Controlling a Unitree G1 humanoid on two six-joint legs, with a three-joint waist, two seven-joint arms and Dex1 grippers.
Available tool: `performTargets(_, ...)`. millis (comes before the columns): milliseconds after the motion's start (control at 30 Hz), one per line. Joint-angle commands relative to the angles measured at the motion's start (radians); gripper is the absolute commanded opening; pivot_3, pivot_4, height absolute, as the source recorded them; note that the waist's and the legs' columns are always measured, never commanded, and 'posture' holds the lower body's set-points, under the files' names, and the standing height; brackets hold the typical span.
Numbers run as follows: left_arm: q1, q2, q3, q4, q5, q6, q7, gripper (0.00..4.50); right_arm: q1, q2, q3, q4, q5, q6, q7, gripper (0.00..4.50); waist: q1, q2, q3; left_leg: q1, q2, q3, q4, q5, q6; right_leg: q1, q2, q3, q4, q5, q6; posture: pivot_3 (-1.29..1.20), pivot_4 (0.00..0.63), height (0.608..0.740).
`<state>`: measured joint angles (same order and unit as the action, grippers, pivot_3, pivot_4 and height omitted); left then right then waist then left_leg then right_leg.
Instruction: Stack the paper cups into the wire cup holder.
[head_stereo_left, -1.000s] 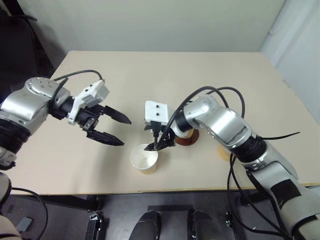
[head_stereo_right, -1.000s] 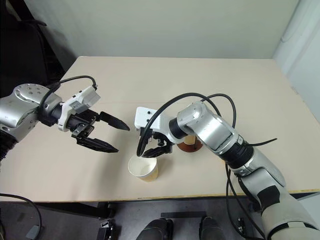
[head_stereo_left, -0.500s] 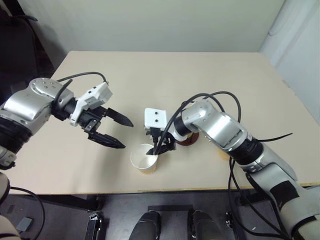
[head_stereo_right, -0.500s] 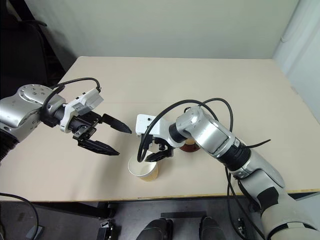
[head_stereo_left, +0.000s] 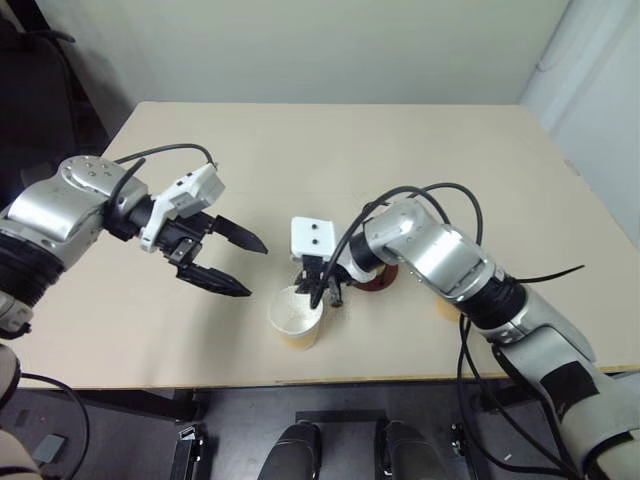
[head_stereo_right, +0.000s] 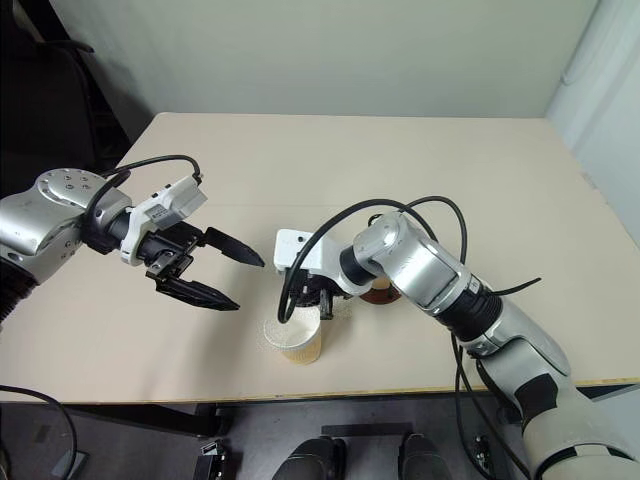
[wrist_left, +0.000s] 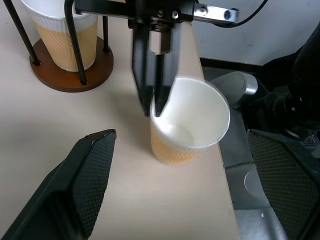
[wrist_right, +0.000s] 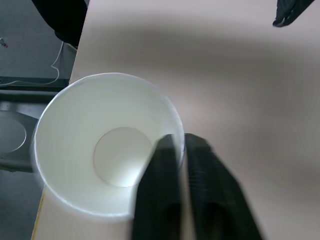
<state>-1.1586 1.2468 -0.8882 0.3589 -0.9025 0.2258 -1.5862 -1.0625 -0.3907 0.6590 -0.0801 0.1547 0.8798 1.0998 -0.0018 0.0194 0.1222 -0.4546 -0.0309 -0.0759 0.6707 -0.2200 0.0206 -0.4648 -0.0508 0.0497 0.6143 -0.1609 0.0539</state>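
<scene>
A tan paper cup (head_stereo_left: 295, 318) with a white inside stands near the table's front edge. My right gripper (head_stereo_left: 322, 295) is shut on its rim, one finger inside the cup (wrist_right: 100, 150) and one outside. The wire cup holder (wrist_left: 75, 75), a reddish-brown disc with black wires, stands just behind it, mostly hidden by my right wrist in the eye views. Another paper cup (wrist_left: 62, 30) sits inside the holder. My left gripper (head_stereo_left: 255, 270) hangs open to the left of the held cup, apart from it, pointing at it.
The table's front edge (head_stereo_left: 200, 382) runs close beside the held cup. A tan bit of another cup (head_stereo_left: 443, 308) peeks out from behind my right forearm. Bare tabletop (head_stereo_left: 350, 160) stretches behind the holder.
My right gripper's fingers have closed on the cup's rim, and the cup has shifted slightly. The left arm has stayed where it was.
</scene>
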Motion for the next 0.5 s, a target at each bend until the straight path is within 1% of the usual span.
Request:
performTargets(33,-0.036,0.0,0.012,0.01,-0.009,-0.01,-0.028,4.5,0.002,-0.012,-0.022,-0.032,0.005,0.002,0.01,0.03,0.0,0.0,0.0,0.0,0.0,0.0,0.0,0.0,0.0,0.0,0.0,0.0,0.0,0.0,0.0,0.0,0.15,0.74)
performTargets(300,-0.05,-0.018,0.006,0.031,-0.006,-0.016,-0.028,4.5,0.016,-0.051,-0.054,-0.075,0.022,0.028,0.017,0.03,0.0,0.0,0.0,0.0,0.0,0.0,0.0,0.0,0.0,0.0,0.0,0.0,0.0,0.0,0.0,0.0,0.15,0.74)
performTargets(500,-0.057,-0.025,-0.002,0.041,-0.005,-0.018,-0.028,4.5,-0.003,-0.139,-0.105,-0.107,0.046,0.035,0.052,0.03,0.001,0.0,0.0,0.0,0.0,0.0,0.001,0.0,0.0,0.001,0.0,0.0,0.0,0.0,0.0,0.0,0.15,0.74)
